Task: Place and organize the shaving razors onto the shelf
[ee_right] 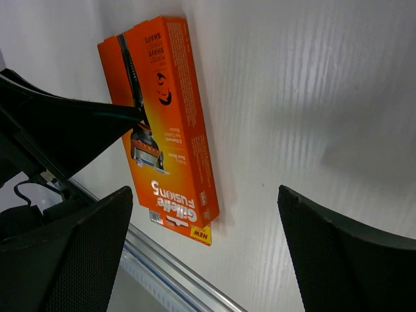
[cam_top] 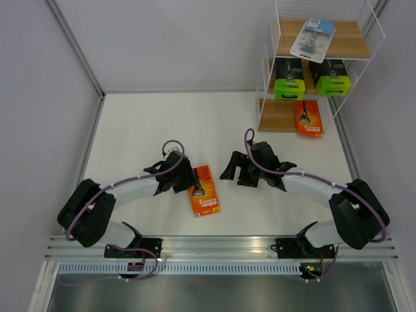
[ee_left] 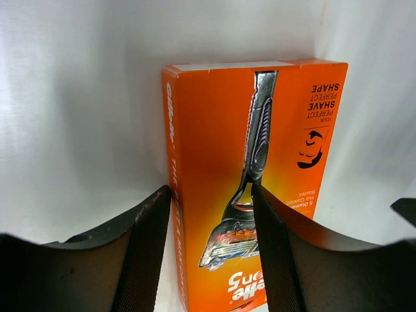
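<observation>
One orange razor pack (cam_top: 203,191) lies flat on the white table; it also shows in the left wrist view (ee_left: 221,149) and the right wrist view (ee_right: 166,123). My left gripper (cam_top: 189,181) (ee_left: 209,192) is open at the pack's left long edge, one finger beside that edge and the other over its printed face. My right gripper (cam_top: 236,173) (ee_right: 205,195) is open and empty, to the right of the pack. The shelf (cam_top: 354,45) stands at the back right, holding the clear blister (cam_top: 312,38) on top, two black boxes (cam_top: 289,84) (cam_top: 333,82) in the middle and another orange pack (cam_top: 308,119) at the bottom.
A metal rail (cam_top: 221,246) (ee_right: 175,270) runs along the near table edge. Grey walls with a frame post (cam_top: 78,49) close the left and back sides. White table (cam_top: 162,123) stretches between the arms and the shelf.
</observation>
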Controlling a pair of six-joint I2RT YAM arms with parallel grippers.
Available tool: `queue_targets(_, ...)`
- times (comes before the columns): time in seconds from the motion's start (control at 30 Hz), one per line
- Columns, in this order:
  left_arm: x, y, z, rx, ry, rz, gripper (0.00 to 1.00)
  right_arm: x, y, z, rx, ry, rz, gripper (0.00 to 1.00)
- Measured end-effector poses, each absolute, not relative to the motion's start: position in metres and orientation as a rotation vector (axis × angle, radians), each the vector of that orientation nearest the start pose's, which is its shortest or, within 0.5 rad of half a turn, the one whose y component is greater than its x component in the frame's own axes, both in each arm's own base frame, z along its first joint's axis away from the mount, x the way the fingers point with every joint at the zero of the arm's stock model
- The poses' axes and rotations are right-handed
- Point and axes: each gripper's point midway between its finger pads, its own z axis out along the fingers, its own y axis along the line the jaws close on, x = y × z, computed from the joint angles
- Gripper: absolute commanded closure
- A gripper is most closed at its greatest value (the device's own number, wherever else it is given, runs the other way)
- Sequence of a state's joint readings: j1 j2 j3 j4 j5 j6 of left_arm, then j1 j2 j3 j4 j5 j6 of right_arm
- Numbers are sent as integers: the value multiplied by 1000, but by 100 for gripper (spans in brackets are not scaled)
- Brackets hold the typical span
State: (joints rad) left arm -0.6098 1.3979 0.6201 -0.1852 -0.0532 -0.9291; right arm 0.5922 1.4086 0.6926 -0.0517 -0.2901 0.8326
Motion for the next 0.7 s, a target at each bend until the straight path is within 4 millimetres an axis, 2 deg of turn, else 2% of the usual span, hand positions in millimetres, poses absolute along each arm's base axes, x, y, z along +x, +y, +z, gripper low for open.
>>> queue_targets(0.1, 248, -228, 24, -454, 2580, -542, 46, 236, 248, 71, 175, 2582, 950, 2)
queue_targets(0.3, 251, -285, 24, -547, 2557, -624, 51, 217, 193, 63, 394, 2586, 920, 10)
queue_targets(0.4, 250, -309, 24, -619, 2546, -666, 53, 204, 183, 61, 444, 2608, 915, 12)
queue_targets(0.5, 251, -327, 24, -718, 2523, -702, 56, 194, 178, 64, 452, 2625, 904, 15)
queue_targets(0.53, 251, -330, 24, -748, 2517, -710, 56, 191, 176, 65, 456, 2627, 896, 19)
queue_targets(0.7, 254, -344, 24, -868, 2483, -733, 57, 180, 159, 70, 495, 2623, 821, 21)
